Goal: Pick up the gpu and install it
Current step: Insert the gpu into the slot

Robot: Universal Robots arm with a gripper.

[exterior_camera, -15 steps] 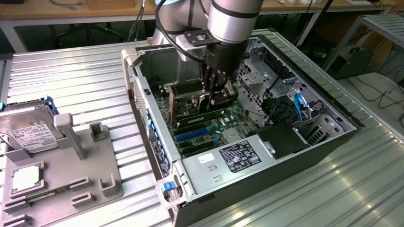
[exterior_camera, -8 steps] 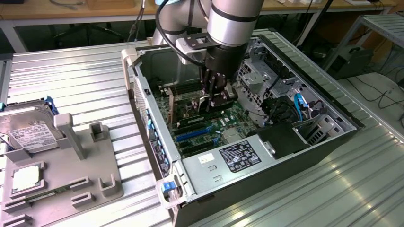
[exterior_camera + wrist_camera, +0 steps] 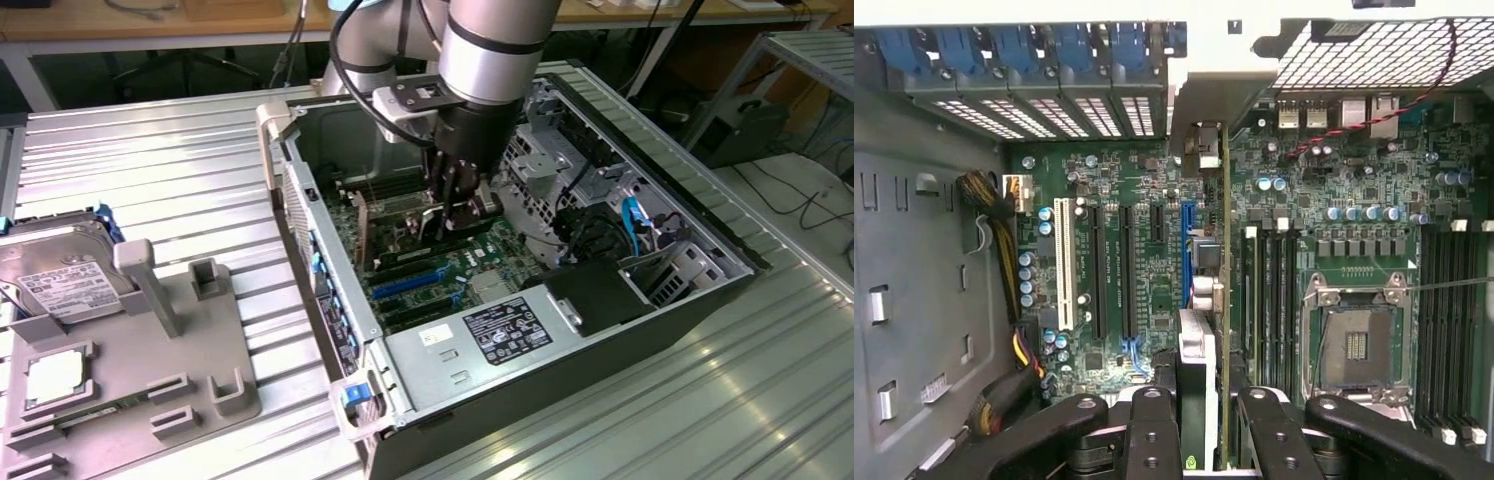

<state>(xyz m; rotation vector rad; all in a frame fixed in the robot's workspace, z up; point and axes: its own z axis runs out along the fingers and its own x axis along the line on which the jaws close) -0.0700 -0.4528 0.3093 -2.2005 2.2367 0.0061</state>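
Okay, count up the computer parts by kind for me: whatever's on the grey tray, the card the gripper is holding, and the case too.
gpu: 1
hard drive: 1
processor chip: 1
memory stick: 1
computer case: 1
Total: 5

The gpu (image 3: 416, 218) stands on edge inside the open computer case (image 3: 627, 340), pinched on both faces by the gripper (image 3: 447, 215). Edge-on, its thin green board sits over the motherboard (image 3: 1144, 190), just beside the blue slot (image 3: 1187, 250), with the silver bracket toward the case's rear openings. I can't tell if it's seated.
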